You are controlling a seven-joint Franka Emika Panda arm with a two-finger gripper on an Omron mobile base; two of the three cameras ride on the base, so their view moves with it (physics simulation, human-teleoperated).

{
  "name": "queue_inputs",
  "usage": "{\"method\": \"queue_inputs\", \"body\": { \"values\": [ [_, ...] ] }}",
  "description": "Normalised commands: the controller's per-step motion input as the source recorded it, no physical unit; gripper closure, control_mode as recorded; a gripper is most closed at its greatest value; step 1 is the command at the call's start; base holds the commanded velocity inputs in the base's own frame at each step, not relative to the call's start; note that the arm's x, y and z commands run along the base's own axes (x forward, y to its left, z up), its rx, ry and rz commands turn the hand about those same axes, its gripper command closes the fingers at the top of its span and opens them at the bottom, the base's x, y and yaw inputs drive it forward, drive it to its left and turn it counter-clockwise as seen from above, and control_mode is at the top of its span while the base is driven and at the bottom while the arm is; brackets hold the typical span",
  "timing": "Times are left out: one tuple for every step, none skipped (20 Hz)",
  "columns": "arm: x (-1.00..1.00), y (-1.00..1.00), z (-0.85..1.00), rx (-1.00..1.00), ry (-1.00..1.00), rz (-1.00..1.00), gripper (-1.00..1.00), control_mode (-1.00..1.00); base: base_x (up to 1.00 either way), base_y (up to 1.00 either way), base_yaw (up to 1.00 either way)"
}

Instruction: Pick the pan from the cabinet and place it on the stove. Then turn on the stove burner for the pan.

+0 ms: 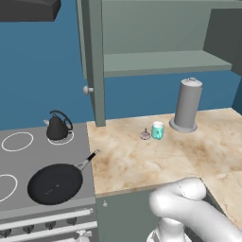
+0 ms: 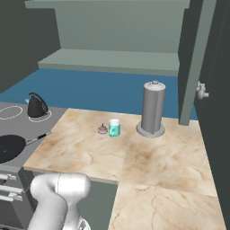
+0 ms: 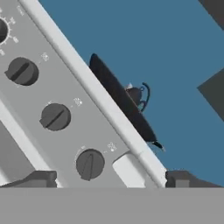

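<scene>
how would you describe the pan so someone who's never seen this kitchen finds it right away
Start at the grey stove left of the marble counter. The pan sits on the front burner nearest the counter, its thin handle pointing toward the counter. It is flat, round and black, unlike the small kettle with an arched handle on the burner behind it.

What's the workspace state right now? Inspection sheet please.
surface: marble counter beside the stove.
job's things: pan on the stove's front ring, handle toward the counter; cabinet open, shelf bare; knobs on the stove front.
clutter: kettle on a back ring; teal cup, small round object, grey cylinder on a base.
grippers: gripper open, facing the knobs, holding nothing.
cables: nothing seen.
surroundings: blue wall.
</scene>
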Motion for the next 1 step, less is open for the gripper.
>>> {"method": "queue_inputs", "body": {
  "values": [
    [0.0,-0.02,0.27,0.0,0.0,0.03,-1.0,-1.0,0.0,0.0,0.0]
  ]
}}
